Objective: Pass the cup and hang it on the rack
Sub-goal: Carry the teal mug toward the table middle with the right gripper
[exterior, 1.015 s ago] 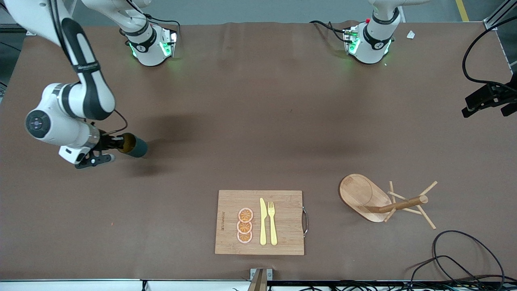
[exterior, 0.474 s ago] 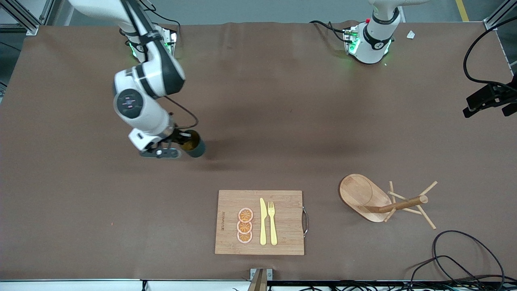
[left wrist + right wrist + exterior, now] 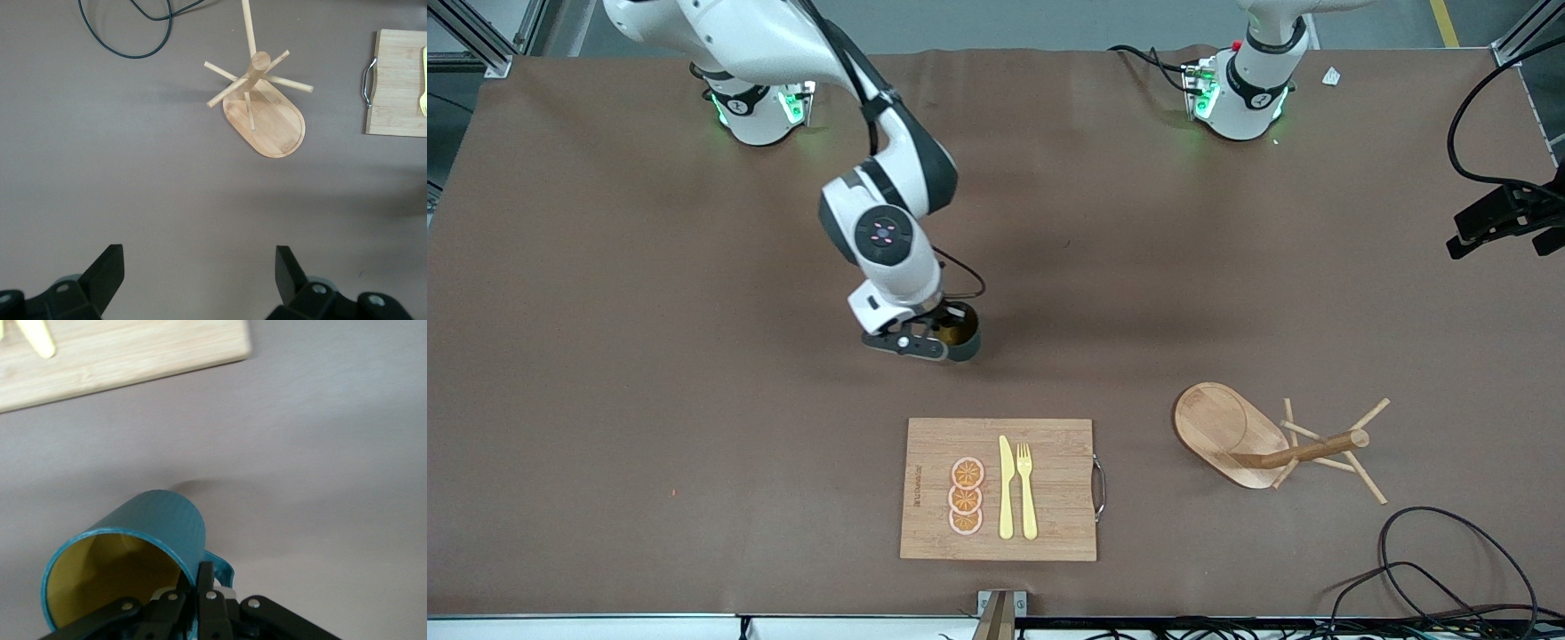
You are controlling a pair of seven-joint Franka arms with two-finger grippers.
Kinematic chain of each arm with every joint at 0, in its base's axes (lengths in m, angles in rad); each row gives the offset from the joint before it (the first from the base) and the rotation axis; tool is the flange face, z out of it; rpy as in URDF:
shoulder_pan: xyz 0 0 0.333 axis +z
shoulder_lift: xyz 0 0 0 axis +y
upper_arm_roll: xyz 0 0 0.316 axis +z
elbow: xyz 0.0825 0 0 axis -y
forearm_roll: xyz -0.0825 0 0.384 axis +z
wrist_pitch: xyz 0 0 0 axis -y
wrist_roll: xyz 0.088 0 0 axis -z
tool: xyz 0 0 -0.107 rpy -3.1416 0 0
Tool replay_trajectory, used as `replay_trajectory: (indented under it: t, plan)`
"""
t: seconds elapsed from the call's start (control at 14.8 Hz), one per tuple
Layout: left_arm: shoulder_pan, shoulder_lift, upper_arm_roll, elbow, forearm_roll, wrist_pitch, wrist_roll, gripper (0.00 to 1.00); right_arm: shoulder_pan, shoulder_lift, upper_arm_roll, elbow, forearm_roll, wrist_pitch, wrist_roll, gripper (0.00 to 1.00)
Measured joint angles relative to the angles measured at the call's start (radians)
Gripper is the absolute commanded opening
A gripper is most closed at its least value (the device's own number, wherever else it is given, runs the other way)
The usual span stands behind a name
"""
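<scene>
The cup (image 3: 963, 338) is dark teal with a yellow inside and hangs tilted over the middle of the table. My right gripper (image 3: 935, 335) is shut on it. In the right wrist view the fingers (image 3: 205, 577) pinch the wall of the cup (image 3: 160, 520) at the rim, beside its loop handle. The rack (image 3: 1232, 436), with its oval bamboo base, post and thin pegs, stands toward the left arm's end of the table. My left gripper (image 3: 199, 263) hangs open and empty high over bare table, with the rack (image 3: 267, 117) in its view.
A bamboo cutting board (image 3: 1000, 489) with a metal handle lies nearer the front camera than the cup and carries a yellow knife, a fork and orange slices. Black cables (image 3: 1432, 569) coil near the table's front corner, beside the rack.
The right arm has swung from its own end of the table to the middle, carrying the cup with it. The left gripper stays open.
</scene>
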Motion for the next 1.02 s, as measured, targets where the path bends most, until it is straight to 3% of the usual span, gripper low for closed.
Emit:
replay_trajectory:
  t: [0.34, 0.81, 0.88, 1.02]
  plan:
    - [0.000, 0.001, 0.000, 0.000, 0.000, 0.000, 0.000, 1.00, 0.035, 0.041, 0.037, 0.044, 0.003, -0.003, -0.019, 0.00]
    - [-0.061, 0.019, -0.025, -0.016, 0.001, -0.037, -0.002, 1.00, 0.085, 0.070, 0.042, 0.044, 0.003, -0.003, -0.031, 0.03]
    - [-0.066, 0.019, -0.035, -0.016, 0.001, -0.048, -0.009, 0.97, 0.088, 0.075, 0.042, 0.045, 0.002, -0.002, -0.031, 0.15]
    - [-0.068, 0.019, -0.066, -0.016, 0.001, -0.053, -0.059, 0.97, 0.089, 0.076, 0.042, 0.048, 0.003, 0.008, -0.031, 0.98]
